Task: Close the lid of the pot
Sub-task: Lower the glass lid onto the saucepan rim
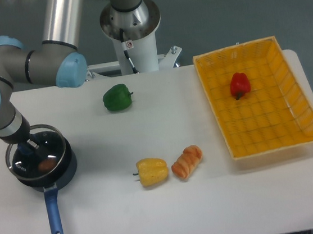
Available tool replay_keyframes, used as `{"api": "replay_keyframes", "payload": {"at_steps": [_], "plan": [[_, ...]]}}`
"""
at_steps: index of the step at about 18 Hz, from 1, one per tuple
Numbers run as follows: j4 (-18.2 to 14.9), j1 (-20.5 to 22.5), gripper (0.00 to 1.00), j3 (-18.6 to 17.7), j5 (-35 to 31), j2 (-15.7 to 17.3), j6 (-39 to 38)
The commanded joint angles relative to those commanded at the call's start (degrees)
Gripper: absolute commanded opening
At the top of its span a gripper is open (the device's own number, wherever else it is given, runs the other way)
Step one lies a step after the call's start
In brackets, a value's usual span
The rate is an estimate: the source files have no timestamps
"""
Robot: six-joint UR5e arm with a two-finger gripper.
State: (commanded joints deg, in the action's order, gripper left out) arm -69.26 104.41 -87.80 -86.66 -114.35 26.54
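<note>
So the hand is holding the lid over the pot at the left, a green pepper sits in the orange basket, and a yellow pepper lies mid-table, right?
Not quite: the camera view shows a red pepper in the orange basket; the green pepper lies on the table. The hand, lid, pot and yellow pepper are as stated.

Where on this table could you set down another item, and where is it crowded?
Bare table runs along the front edge, below the yellow pepper and orange pepper. Another free patch lies between the green pepper and the basket. The left side is crowded: the gripper holds the lid over the pot.
</note>
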Motion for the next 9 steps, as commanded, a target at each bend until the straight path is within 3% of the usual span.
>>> {"api": "replay_keyframes", "payload": {"at_steps": [9], "plan": [[0.0, 0.8, 0.59, -0.4, -0.2, -0.1, 0.1]]}}
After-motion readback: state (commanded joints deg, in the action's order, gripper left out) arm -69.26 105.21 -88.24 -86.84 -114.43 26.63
